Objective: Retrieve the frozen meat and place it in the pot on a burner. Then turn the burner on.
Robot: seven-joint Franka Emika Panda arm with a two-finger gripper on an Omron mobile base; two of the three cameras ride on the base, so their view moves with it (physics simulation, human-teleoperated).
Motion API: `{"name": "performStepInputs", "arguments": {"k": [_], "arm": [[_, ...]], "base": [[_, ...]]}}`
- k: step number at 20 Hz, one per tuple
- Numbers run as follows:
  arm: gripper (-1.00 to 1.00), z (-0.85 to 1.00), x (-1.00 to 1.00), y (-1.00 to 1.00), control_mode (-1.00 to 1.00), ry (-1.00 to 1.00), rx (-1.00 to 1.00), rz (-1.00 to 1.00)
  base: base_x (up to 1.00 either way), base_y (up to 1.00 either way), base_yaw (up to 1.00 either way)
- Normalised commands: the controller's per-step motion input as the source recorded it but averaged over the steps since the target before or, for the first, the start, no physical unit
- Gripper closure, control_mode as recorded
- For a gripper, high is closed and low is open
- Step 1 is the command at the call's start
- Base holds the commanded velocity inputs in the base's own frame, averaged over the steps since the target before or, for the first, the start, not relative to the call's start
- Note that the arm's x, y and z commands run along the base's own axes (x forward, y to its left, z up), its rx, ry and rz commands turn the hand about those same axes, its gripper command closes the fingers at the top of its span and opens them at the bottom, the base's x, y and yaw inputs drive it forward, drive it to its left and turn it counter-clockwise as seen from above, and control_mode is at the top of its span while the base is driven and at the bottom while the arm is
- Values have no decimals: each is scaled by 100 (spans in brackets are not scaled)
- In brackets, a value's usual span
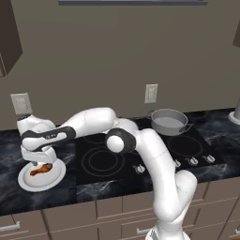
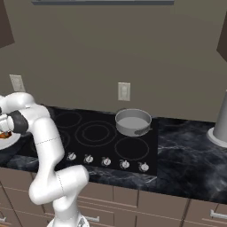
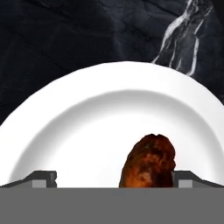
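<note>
Now gripper [image 3: 113,178] wide open, empty, straddling frozen meat [image 3: 149,161] on plate [image 3: 87,113]; contact unclear.

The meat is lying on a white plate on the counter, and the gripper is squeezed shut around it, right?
Not quite. The meat is lying on the white plate on the counter, but the gripper is open, not squeezed shut. In the hand view its two fingertips stand wide apart, one on each side of the meat, not pressing it.
</note>
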Motion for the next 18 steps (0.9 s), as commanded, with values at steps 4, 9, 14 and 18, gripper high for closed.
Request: {"name": "performStepInputs", "arguments": {"k": [4, 9, 14, 18], "arm": [[-100, -31, -1, 0, -100, 3, 0, 0], [-100, -24, -23, 0, -100, 4, 0, 0], [-100, -29, -27, 0, -100, 3, -1, 0], [-100, -25, -13, 0, -100, 1, -1, 0]], "base": [[0, 0, 0], [0, 0, 0], [0, 0, 0], [0, 0, 0]]}}
